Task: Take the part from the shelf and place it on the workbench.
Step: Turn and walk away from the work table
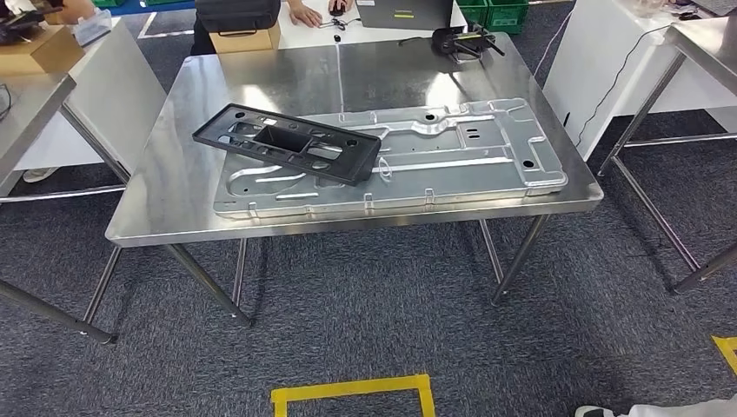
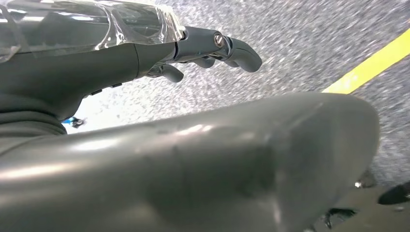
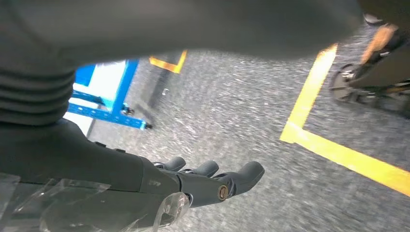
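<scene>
Lying on metal panel, black part [image 1: 287, 142], long axis left-right

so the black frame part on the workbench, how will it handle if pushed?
The black frame part looks like rigid moulded plastic, probably light for its size. It lies tilted across the metal panel, so a push may rock it. It could slide on the ribbed metal panel.

Part [image 1: 288, 143]: flat black rectangular frame with a recessed rectangular opening at its centre and smaller cut-outs and holes along its length. It lies skewed across the left end of a large silver stamped panel [image 1: 452, 156], resting on it, one corner reaching past the panel's edge. Workbench [image 1: 209, 87]: stainless steel table with a reflective top on slim metal legs, carrying both pieces on its nearer half.
</scene>
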Controlling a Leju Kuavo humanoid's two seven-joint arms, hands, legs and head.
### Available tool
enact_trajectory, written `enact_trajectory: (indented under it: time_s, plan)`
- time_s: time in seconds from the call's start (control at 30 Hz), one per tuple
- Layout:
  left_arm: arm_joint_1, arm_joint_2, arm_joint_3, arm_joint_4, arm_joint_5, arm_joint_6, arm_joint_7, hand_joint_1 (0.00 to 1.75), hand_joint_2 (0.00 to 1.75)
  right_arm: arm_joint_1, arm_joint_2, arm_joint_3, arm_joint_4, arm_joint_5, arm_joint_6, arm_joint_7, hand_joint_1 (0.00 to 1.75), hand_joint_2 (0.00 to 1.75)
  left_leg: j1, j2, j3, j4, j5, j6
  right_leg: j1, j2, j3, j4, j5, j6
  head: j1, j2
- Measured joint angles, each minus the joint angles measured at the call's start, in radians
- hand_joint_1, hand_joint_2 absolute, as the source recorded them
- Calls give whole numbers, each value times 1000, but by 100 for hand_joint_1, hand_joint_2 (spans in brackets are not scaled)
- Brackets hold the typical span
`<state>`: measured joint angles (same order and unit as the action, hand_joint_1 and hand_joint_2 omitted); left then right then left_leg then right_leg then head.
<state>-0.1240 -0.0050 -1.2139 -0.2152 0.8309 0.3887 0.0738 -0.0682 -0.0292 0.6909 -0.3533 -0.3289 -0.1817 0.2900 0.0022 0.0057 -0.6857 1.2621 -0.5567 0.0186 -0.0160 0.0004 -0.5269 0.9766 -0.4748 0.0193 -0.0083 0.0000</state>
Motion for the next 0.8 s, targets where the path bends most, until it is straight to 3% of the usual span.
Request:
enact_trajectory:
  time_s: [0.03, 0.1, 0.17, 0.23, 0.3, 0.33, 0.43, 0.47, 0.5, 0.53, 0.6, 0.63, 0.7, 0.77, 0.8]
  plan:
    - [0, 0, 0, 0, 0, 0, 0, 0, 0, 0, 4, -9, 12, -2, -2, -3, 0, 0, -2, -4, 36, -44, 23, 8, 1, 6, -6, 0, 5, 0, 0, 0]
    - [-1, 2, 0, 0, 0, 1, 1, 0, 0, -2, 13, -24, 29, -6, -5, -6, 0, 0, -9, -34, 139, -198, 69, 35, 3, 18, -15, 0, 14, 2, 0, 0]
    - [-2, 4, 0, 0, 0, 2, 1, 0, 0, -4, 22, -33, 39, -8, -8, -7, 0, 0, -15, -58, 198, -298, 88, 49, 0, 31, -20, -1, 24, 10, 0, 0]
    - [-5, 5, 0, 0, -1, 3, 2, 0, 0, -6, 29, -41, 49, -9, -9, -8, 0, 0, -19, -51, 204, -317, 93, 46, -4, 46, -23, -5, 33, 22, 0, 0]
    - [-11, 4, 0, 0, -2, 4, 3, 0, 0, -5, 34, -50, 58, -10, -10, -8, 0, 0, -15, -34, 209, -337, 107, 48, -3, 45, -33, 8, 24, 32, 1, 0]
    - [-13, 4, 0, 0, -3, 6, 3, 0, 0, -5, 35, -53, 63, -11, -10, -9, 0, 0, -11, -25, 210, -348, 115, 50, -1, 37, -49, 38, 3, 35, 3, 0]
    - [-13, 4, 0, 0, -5, 8, 3, 0, 0, -5, 38, -60, 75, -16, -11, -13, 0, 0, -10, 4, 205, -356, 124, 52, 1, 16, -133, 223, -94, 44, 6, 0]
    - [-13, 4, 0, 0, -6, 8, 3, 0, 0, -4, 38, -62, 78, -18, -11, -14, 0, 0, -11, 15, 203, -354, 124, 52, 1, 14, -149, 264, -104, 47, 6, 0]
    - [-13, 4, 0, 0, -6, 8, 4, 0, 0, -4, 39, -65, 82, -18, -11, -15, 0, 0, -11, 25, 202, -353, 124, 52, 0, 11, -145, 266, -95, 50, 6, 0]
    - [-14, 3, 0, 0, -7, 8, 4, 0, 0, -3, 40, -68, 86, -19, -11, -16, 0, 0, -11, 34, 202, -350, 124, 50, -1, 5, -122, 228, -69, 52, 6, 0]
    - [-17, 4, 0, 0, -8, 8, 6, 0, 0, -3, 41, -74, 91, -20, -11, -18, 0, 0, -12, 51, 200, -340, 118, 43, -1, -31, -43, 87, -8, 53, 6, 0]
    - [-18, 4, 0, 0, -9, 8, 7, 0, 0, -5, 43, -76, 92, -20, -11, -18, 0, 0, -15, 58, 198, -332, 114, 38, 0, -47, -16, 31, 11, 47, 6, 0]
    - [-21, 4, 0, 0, -10, 9, 7, 0, 0, -8, 48, -79, 96, -21, -11, -19, 0, 0, -21, 73, 193, -322, 108, 30, 5, -59, -1, -11, 17, 31, 4, 0]
    - [-23, 5, 0, 0, -12, 9, 7, 0, 0, -7, 51, -80, 99, -22, -11, -20, 0, 0, -20, 82, 191, -316, 104, 25, 5, -40, -7, -11, 23, 15, 4, 0]
    - [-23, 5, 0, 0, -12, 10, 7, 0, 0, -7, 52, -80, 101, -22, -11, -19, 0, 0, -17, 74, 187, -303, 93, 20, 4, -32, -9, -12, 26, 9, 4, 0]
